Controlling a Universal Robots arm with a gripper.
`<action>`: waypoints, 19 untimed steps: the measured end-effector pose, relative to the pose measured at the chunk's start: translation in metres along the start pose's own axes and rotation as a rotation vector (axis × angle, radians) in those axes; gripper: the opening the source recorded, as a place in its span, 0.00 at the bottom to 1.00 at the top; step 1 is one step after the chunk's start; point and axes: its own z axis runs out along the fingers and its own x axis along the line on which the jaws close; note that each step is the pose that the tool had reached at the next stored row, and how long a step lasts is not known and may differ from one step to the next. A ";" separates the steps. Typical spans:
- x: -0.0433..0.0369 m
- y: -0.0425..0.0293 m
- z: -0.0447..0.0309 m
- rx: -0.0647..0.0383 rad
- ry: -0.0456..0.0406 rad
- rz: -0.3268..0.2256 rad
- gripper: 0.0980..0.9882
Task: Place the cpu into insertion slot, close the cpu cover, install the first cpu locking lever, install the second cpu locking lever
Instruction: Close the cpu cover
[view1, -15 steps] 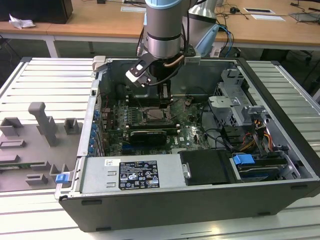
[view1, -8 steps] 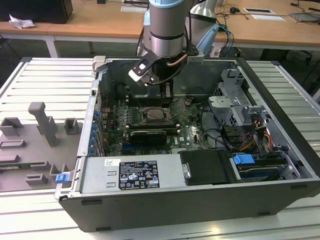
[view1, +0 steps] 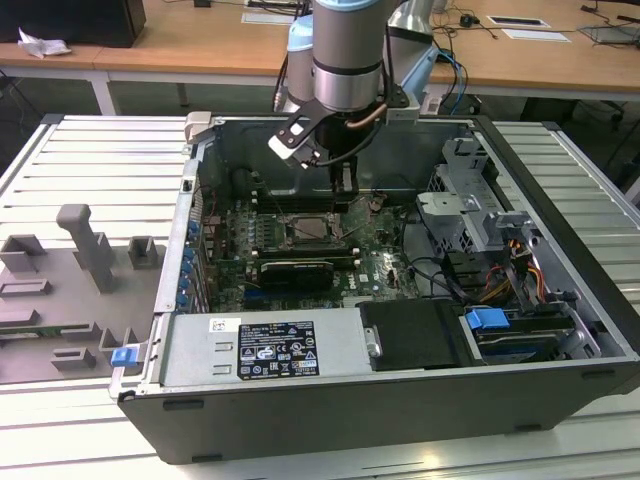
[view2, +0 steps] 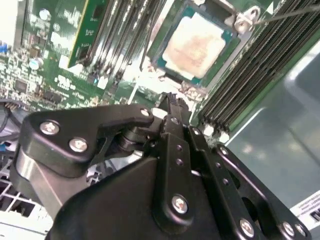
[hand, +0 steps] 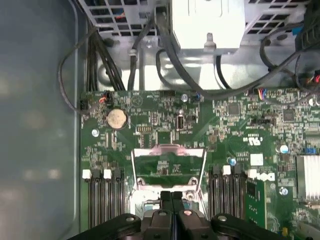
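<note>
The cpu (view2: 194, 45), a pale silvery-beige square, lies flat in the insertion slot (view2: 161, 60) in the second wrist view. The cpu cover (hand: 169, 149), a thin silvery frame with a large window, stands raised off the socket in the first wrist view. A thin locking lever (view2: 287, 14) sticks out beside the socket. My gripper (hand: 171, 196) is shut with nothing between its black fingers, its tips just short of the cover's lower edge. In the exterior view the gripper (view1: 345, 188) hangs inside the open computer case, above and slightly behind the insertion slot (view1: 310, 231).
Long memory slots (hand: 102, 200) flank the socket on both sides. A long black card (view1: 290, 270) lies in front of it. A drive cage (view1: 465, 200) and cable bundles (hand: 165, 45) stand to the exterior view's right. A grey fixture tray (view1: 70, 290) sits outside the case.
</note>
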 end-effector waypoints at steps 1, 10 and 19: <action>0.0000 0.0006 -0.0020 0.000 -0.0001 0.000 0.01; 0.0017 0.0342 -0.0049 0.007 -0.0002 0.000 0.01; 0.0036 0.0679 -0.0046 0.009 0.0000 0.000 0.01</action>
